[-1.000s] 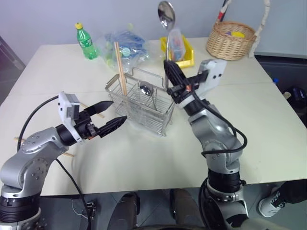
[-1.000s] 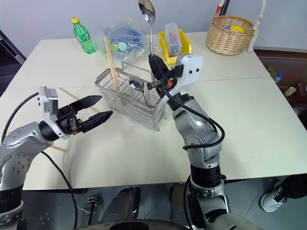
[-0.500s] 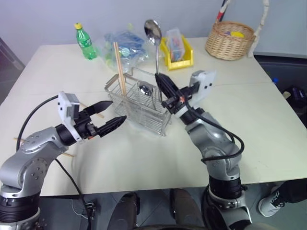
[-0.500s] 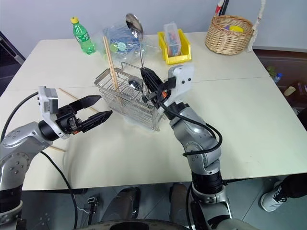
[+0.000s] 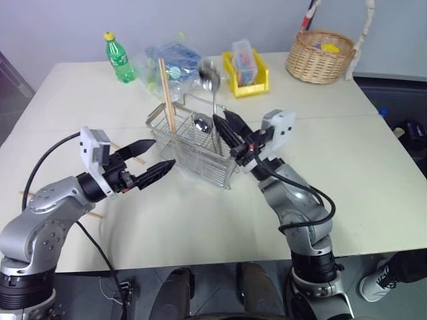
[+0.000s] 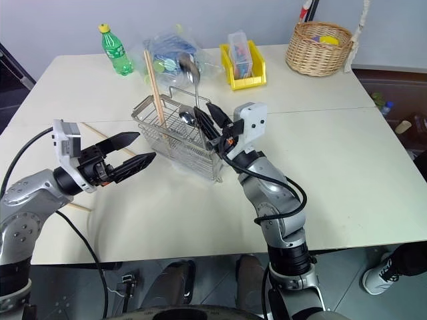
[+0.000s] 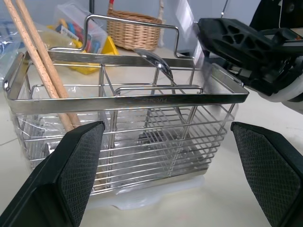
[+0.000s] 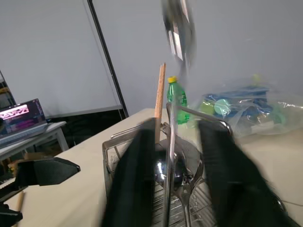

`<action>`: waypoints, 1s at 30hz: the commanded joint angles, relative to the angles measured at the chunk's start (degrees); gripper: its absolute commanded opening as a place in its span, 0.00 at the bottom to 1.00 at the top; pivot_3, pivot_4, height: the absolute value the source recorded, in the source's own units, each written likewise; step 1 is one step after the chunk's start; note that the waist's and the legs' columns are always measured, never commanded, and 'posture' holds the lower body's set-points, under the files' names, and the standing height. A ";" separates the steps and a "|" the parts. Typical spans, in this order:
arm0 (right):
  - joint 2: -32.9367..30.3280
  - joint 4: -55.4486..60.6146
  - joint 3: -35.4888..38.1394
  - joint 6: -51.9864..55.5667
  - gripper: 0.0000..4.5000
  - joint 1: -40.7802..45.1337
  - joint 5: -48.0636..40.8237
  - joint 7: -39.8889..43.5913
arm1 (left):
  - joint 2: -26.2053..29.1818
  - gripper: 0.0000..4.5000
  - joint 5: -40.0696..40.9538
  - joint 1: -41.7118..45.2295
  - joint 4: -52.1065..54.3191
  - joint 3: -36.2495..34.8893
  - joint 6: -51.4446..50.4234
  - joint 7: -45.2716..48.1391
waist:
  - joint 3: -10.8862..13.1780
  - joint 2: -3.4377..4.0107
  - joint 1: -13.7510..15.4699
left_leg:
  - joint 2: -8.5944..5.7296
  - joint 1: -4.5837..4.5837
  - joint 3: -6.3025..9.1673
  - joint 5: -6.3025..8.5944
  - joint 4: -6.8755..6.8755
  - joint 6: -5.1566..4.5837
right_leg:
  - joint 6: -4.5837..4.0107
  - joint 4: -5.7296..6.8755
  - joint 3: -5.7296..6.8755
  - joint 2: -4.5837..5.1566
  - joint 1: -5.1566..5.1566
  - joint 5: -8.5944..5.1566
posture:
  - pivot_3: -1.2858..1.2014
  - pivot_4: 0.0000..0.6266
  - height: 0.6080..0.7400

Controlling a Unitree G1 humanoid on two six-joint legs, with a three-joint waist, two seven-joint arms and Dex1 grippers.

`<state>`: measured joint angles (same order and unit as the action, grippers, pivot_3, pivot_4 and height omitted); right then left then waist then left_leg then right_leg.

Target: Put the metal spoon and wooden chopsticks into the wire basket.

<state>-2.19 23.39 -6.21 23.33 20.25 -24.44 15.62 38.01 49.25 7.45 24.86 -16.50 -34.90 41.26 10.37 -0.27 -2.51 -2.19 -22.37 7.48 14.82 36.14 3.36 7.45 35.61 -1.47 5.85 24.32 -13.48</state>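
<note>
Pale grey walls back a cream counter (image 5: 200, 220) carrying a green bottle (image 5: 118, 57), plastic bags, a yellow bin (image 5: 248, 75) and a wicker basket (image 5: 321, 56). At left, the left end effector (image 5: 152, 159) hovers wide apart and empty beside the wire basket (image 5: 197, 150), where wooden chopsticks (image 5: 167, 97) stand upright. The metal spoon (image 5: 212, 100) stands handle-down in the basket between the right end effector's (image 5: 228, 129) parted fingers, apparently just released. Best to draw that arm straight back, clear of the rim.
</note>
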 commanded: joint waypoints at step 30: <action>-28.07 15.42 16.85 13.28 0.99 -4.35 -13.18 12.16 | -11.01 1.00 -21.90 2.34 -19.24 1.31 16.94 -12.42 | -0.04 -0.07 0.45 | 0.00 0.00 -0.02 -0.01 0.05 0.02 | 0.00 0.02 0.00 0.01 -0.06 0.00 | 0.52 0.24 1.00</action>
<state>-29.39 35.58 8.69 36.04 16.00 -35.23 26.70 27.22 29.01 9.59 6.01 -15.54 -19.83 29.69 10.33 -0.34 -2.06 -2.19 -22.36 7.46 14.81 36.19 3.38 7.45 35.62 -1.47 5.86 24.24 -13.48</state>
